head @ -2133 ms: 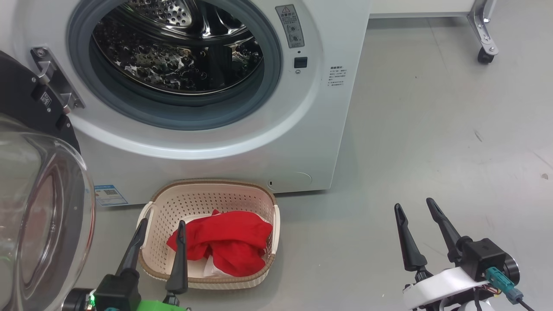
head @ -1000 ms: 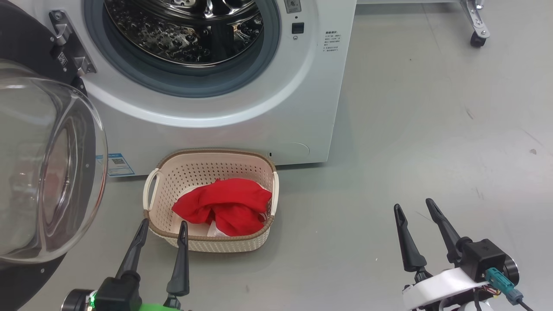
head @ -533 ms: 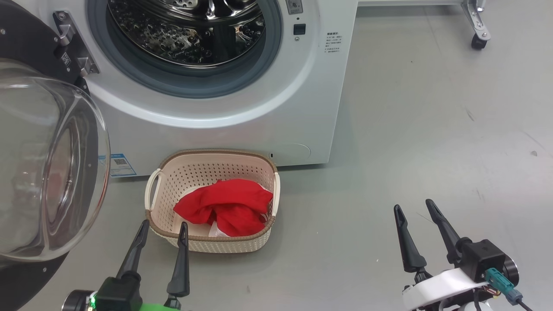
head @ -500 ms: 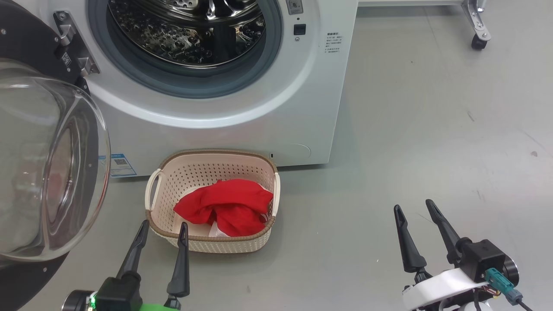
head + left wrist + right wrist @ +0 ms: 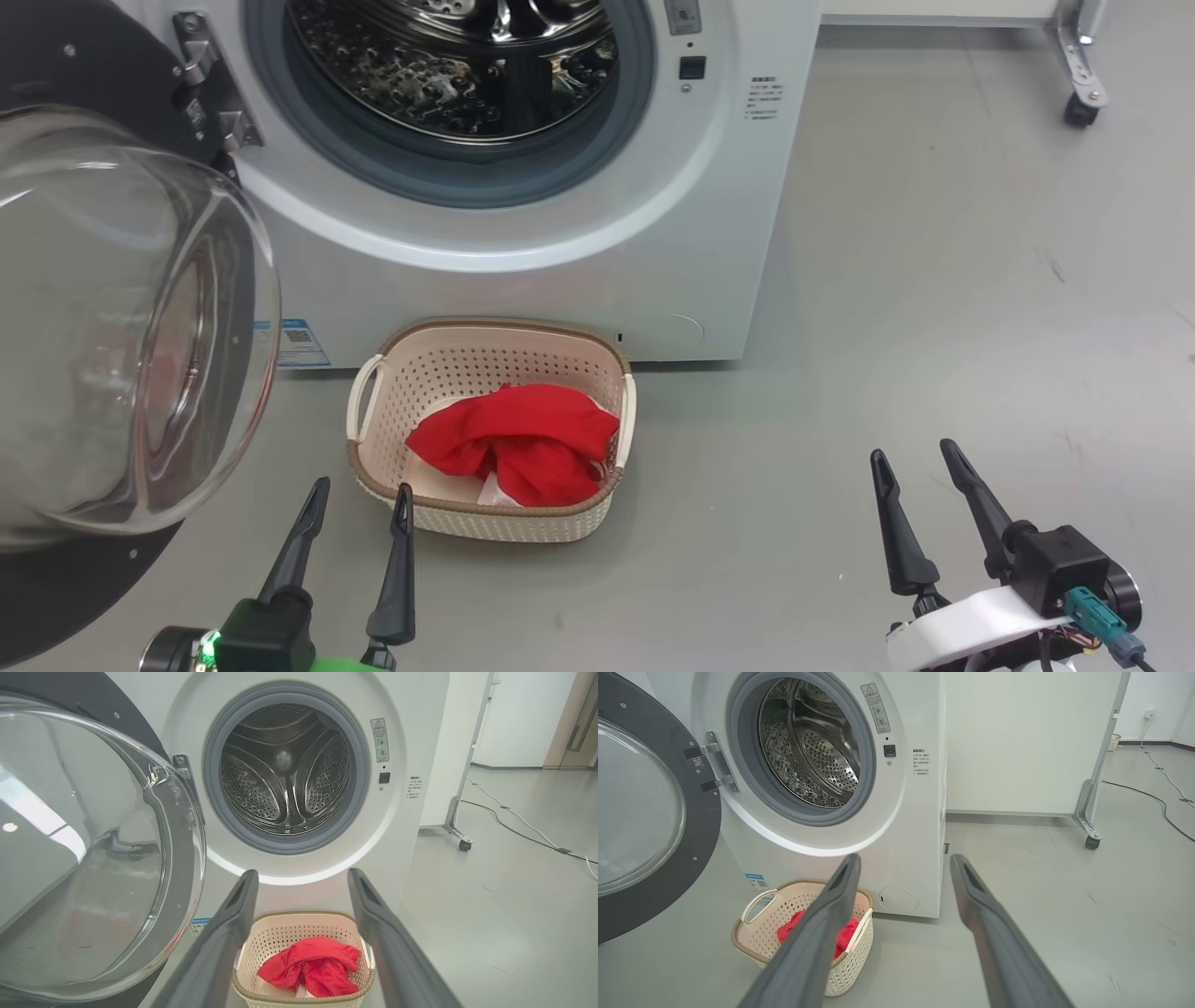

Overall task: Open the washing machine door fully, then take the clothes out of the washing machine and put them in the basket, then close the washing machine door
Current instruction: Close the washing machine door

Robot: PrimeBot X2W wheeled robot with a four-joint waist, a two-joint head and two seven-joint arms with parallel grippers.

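The white washing machine point(image 5: 560, 261) point(image 5: 420, 728) point(image 5: 920, 826) stands with its round door point(image 5: 121, 327) point(image 5: 88, 849) point(image 5: 640, 812) swung wide open to the left, glass bowl bulging toward me. Its steel drum point(image 5: 285, 784) point(image 5: 808, 751) looks bare inside. Red clothes point(image 5: 518, 443) point(image 5: 313, 966) point(image 5: 789, 926) lie in the cream basket point(image 5: 560, 373) point(image 5: 280, 933) point(image 5: 761, 933) on the floor below the opening. My left gripper point(image 5: 359, 490) point(image 5: 301, 875) is open and holds nothing, just short of the basket's near rim. At the lower right, my right gripper point(image 5: 915, 453) point(image 5: 903, 861) is open over bare floor.
Grey floor stretches right of the machine. A white wheeled panel with a castor point(image 5: 1078, 110) point(image 5: 1091, 842) point(image 5: 463, 845) stands behind the machine on the right. A cable point(image 5: 528, 826) point(image 5: 1153, 798) runs across the floor farther back.
The whole head picture has shifted right, so the camera moved. Both grippers stay open at the same spots in the picture; clothes and basket unchanged.
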